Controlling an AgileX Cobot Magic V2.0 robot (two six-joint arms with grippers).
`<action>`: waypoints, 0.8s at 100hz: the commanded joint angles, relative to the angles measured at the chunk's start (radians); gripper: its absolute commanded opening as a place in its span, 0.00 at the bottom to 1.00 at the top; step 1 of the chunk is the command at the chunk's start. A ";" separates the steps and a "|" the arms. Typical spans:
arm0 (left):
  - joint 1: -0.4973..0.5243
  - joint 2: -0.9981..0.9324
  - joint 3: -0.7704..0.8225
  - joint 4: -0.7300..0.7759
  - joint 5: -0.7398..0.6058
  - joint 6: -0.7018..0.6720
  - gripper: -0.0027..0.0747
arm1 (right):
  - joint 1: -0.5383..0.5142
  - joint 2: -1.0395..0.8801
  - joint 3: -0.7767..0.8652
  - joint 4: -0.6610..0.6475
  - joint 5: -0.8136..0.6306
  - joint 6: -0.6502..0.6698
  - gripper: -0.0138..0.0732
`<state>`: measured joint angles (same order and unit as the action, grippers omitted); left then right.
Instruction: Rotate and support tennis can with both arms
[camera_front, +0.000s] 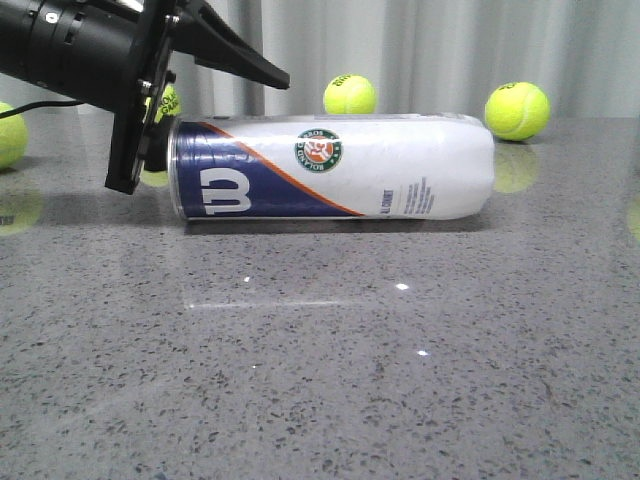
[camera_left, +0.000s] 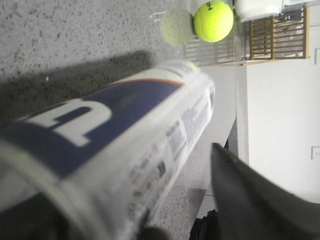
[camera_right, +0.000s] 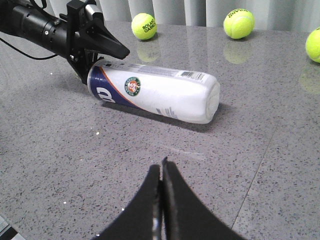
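The tennis can (camera_front: 340, 165) lies on its side on the grey table (camera_front: 320, 360), with its navy, rimmed end to the left and its white end to the right. My left gripper (camera_front: 200, 130) is open and straddles the navy end, one finger (camera_front: 240, 62) over the top and the other (camera_front: 125, 165) down by the rim. In the left wrist view the can (camera_left: 110, 135) runs between the fingers, with a gap to the one finger (camera_left: 250, 200). My right gripper (camera_right: 161, 166) is shut and empty, over bare table nearer than the can (camera_right: 160, 90).
Tennis balls lie behind the can: one at the back middle (camera_front: 350, 94), one at the back right (camera_front: 517, 110), one at the left edge (camera_front: 8, 135). Another (camera_front: 166, 102) sits behind the left gripper. A curtain hangs at the back.
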<state>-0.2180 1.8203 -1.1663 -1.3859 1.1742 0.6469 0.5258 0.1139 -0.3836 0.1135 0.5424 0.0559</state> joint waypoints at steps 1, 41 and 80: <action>-0.008 -0.043 -0.027 -0.098 0.105 0.007 0.38 | -0.007 0.014 -0.023 -0.001 -0.068 -0.013 0.09; -0.008 -0.057 -0.027 -0.128 0.105 0.009 0.01 | -0.007 0.014 -0.023 -0.001 -0.068 -0.013 0.09; -0.008 -0.269 -0.097 -0.084 0.105 0.052 0.01 | -0.007 0.014 -0.023 -0.001 -0.068 -0.013 0.09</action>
<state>-0.2180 1.6567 -1.2011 -1.4290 1.1751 0.6925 0.5258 0.1139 -0.3836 0.1135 0.5440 0.0559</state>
